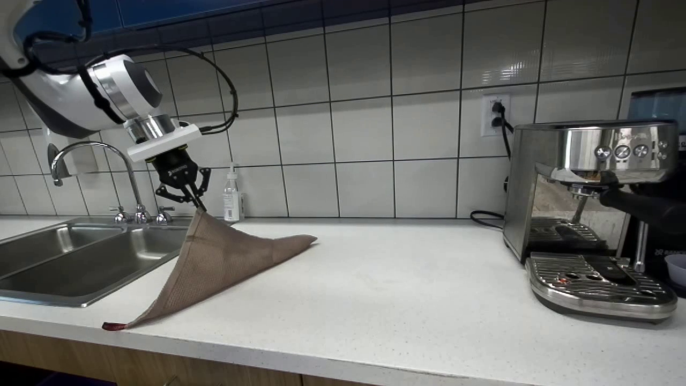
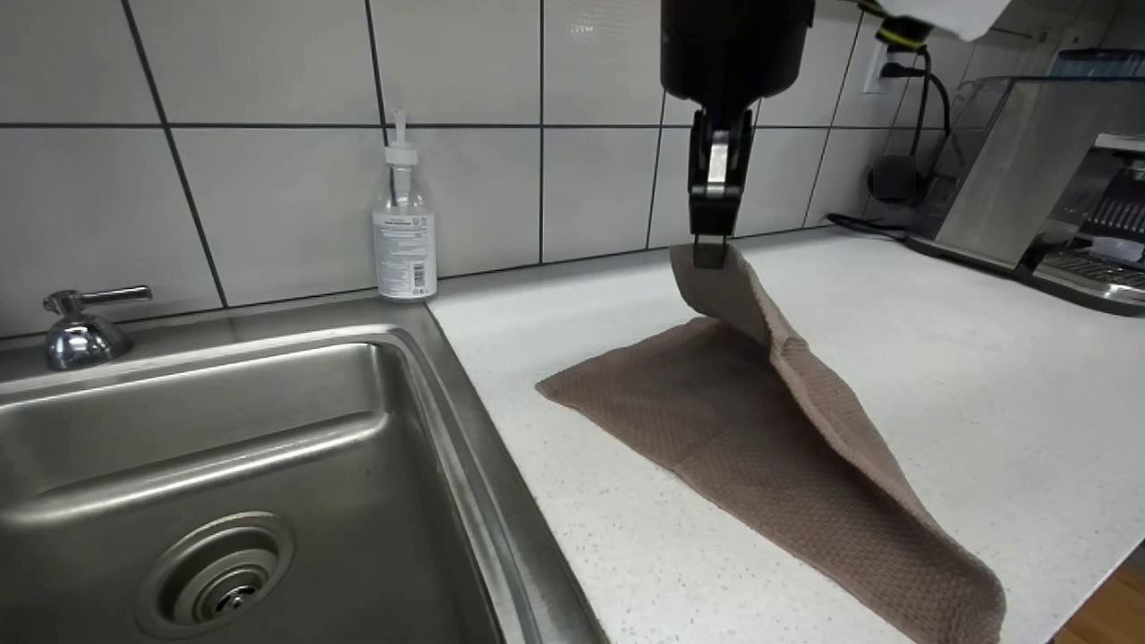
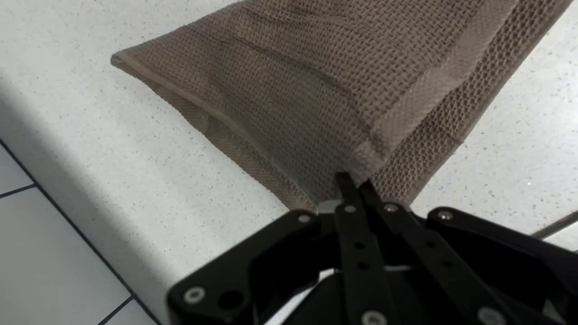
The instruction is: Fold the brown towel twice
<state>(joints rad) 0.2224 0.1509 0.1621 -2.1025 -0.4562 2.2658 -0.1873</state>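
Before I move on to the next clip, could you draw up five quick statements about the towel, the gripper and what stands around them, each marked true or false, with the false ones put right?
1. The gripper is shut on a raised part of the brown towel. True.
2. The towel hangs entirely in the air. False: much of it rests on the white countertop.
3. A pump bottle stands upright near the sink. True.
4. The towel lies inside the sink. False: it is on the countertop beside the sink, with only its gripped part lifted.
5. An espresso machine stands on the same countertop, apart from the towel. True.
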